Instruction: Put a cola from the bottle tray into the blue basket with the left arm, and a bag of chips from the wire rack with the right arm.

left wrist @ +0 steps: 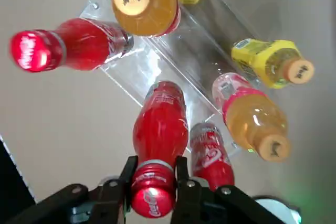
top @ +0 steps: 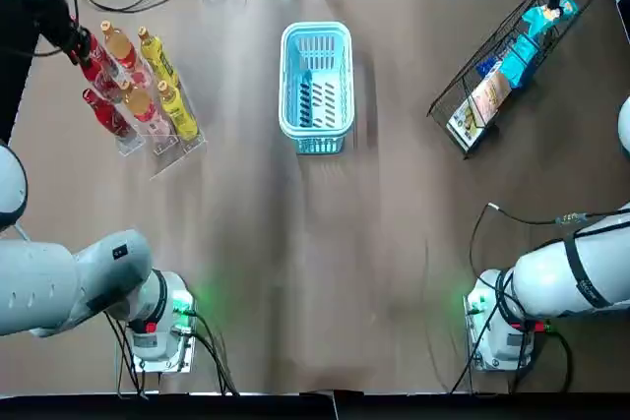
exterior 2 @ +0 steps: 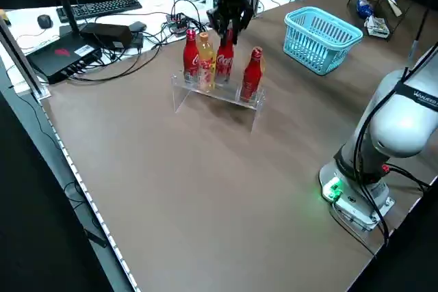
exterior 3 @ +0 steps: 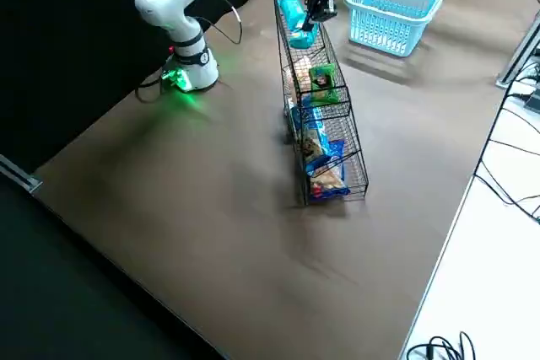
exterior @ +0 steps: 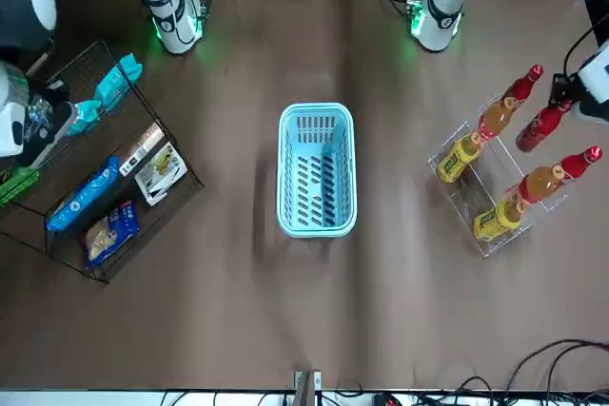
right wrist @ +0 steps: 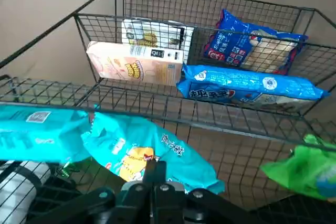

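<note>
Left wrist view: left end effector (left wrist: pixel 154 170) comes down from above on the cola bottle (left wrist: pixel 160 129), its two fingers pinching the neck just under the cap. The bottle stands upright, long axis vertical, at the outer edge of the bottle tray (left wrist: pixel 184 51). A second cola (left wrist: pixel 210 156) stands just beside it, nearly touching. Cannot tell if the held bottle's base has left the tray.

Key relation: in the top view the blue basket (top: pixel 316 36) sits mid-tabletop (top: pixel 315 263), between tray and wire rack (top: pixel 512 56). It lies toward the robot's right of the left end effector and well apart from it. The basket's long axis runs away from the arm bases, with the open mouth up. The left arm is clearly the nearer one to the tray and the right arm to the rack.

My read is that the cola needs a straight lift clear of its neighbour, then a sideways carry to the basket.

Right wrist view: right end effector (right wrist: pixel 155 169) has its fingers pressed together on the near edge of the teal chips bag (right wrist: pixel 142 150), which lies on the rack's upper tier with its long axis along the rack. The basket lies toward the robot's left of it, so the two carries converge on the same spot. That could risk crowding over the basket.
</note>
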You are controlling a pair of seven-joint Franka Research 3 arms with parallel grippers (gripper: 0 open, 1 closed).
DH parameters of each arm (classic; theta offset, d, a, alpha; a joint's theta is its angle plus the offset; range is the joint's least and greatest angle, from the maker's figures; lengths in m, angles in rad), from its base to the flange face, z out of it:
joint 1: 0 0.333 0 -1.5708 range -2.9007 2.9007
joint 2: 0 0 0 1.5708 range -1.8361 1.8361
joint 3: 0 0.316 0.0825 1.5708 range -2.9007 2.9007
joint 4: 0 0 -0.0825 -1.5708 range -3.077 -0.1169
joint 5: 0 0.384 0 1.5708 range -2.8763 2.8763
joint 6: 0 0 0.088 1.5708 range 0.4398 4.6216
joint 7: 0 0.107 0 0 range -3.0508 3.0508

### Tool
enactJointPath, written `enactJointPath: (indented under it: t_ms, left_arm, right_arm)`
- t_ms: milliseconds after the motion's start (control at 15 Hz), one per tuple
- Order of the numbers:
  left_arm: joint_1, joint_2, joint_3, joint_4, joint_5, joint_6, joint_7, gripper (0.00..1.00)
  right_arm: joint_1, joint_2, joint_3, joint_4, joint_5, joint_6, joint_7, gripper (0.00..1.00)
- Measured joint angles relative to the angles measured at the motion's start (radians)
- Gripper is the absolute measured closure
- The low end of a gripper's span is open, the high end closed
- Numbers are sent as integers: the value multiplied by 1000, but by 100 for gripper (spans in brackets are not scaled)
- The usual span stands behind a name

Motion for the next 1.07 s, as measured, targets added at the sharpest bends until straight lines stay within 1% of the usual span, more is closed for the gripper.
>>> enactJointPath:
  t_ms: [67,200,267,400,467,600,800,1000,1067]
  left_arm:
    - [-4,-4,-6,76,0,-91,-8,67]
    - [-7,-8,-24,173,-1,-181,-36,67]
    - [-7,-7,-44,223,-2,-228,-61,67]
    - [-9,2,-107,306,-5,-302,-149,67]
    - [-11,12,-146,335,-11,-321,-212,67]
    - [-14,43,-238,371,-24,-330,-373,67]
    - [-20,96,-385,385,-28,-336,-618,67]
    - [-29,163,-543,385,-32,-345,-839,67]
    - [-39,192,-584,388,-32,-345,-893,67]
  right_arm:
    - [-1,0,-2,28,-1,-17,0,99]
    - [-2,-1,-7,51,-1,-28,0,99]
    - [-2,-1,-8,57,-1,-34,0,99]
    - [-2,-1,-9,62,-1,-38,0,99]
    - [-1,-1,-8,66,-1,-46,1,99]
    - [0,-1,-6,84,-1,-68,11,99]
    - [8,-3,4,120,14,-76,97,99]
    - [24,-4,9,130,102,-76,250,99]
    - [26,-4,10,130,139,-76,299,99]
